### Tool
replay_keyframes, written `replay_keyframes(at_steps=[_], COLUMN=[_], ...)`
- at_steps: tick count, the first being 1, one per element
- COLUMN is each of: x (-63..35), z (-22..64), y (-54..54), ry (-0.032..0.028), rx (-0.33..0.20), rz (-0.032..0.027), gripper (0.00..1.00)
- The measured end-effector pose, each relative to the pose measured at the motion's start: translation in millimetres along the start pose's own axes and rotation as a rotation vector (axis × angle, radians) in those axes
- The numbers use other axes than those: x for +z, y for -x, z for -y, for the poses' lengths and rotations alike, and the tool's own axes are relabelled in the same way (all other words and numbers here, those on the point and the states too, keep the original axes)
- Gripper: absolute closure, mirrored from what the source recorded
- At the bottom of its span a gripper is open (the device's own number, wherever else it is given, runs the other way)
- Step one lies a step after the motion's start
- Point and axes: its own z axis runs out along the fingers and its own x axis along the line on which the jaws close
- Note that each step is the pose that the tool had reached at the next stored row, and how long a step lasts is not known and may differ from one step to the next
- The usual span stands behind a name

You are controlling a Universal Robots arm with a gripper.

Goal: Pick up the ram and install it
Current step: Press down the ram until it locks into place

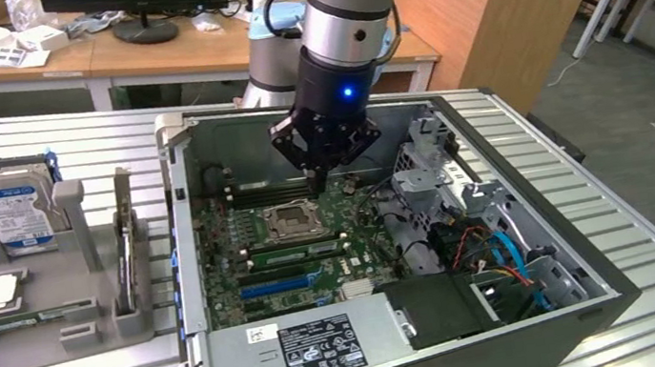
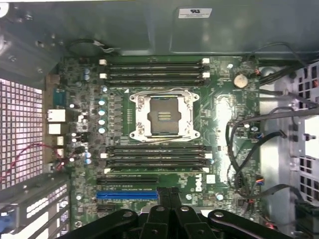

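The ram [image 1: 124, 243] stands on edge in the tray [image 1: 27, 327], long axis running left to right. The gripper [image 1: 320, 184] hangs over the motherboard [image 1: 310, 244], jaws shut and empty.

gripper fingertips [image 1: 320, 187]: dark against the motherboard [image 1: 310, 244], not in contact with it
gripper in wrist view [image 2: 169, 195]: linkage cut by the picture's edge
ram [image 1: 130, 255]: seen edge-on in the grey holder [image 1: 52, 323], chips too small to tell
hard drive [image 1: 8, 214]: label text unreadable
arm [image 1: 341, 8]: upper part cut off by the frame
power supply label [image 1: 321, 346]: print too small to read
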Motion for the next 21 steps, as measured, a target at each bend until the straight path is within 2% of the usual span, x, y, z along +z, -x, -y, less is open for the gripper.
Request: replay_keyframes(at_steps=[1,5,9,21], x=[-0.1,-0.1,-5.6,-10.2], z=[0.0,0.0,-0.2,-0.4], y=[0.0,0.0,-0.2,-0.3], ry=[-0.0002,-0.0001,0.0000,-0.0001], rx=[0.000,0.000,0.000,0.000], rz=[-0.0023,-0.0024,-0.0024,-0.0023], gripper=[0.89,0.89,0.89,0.89])
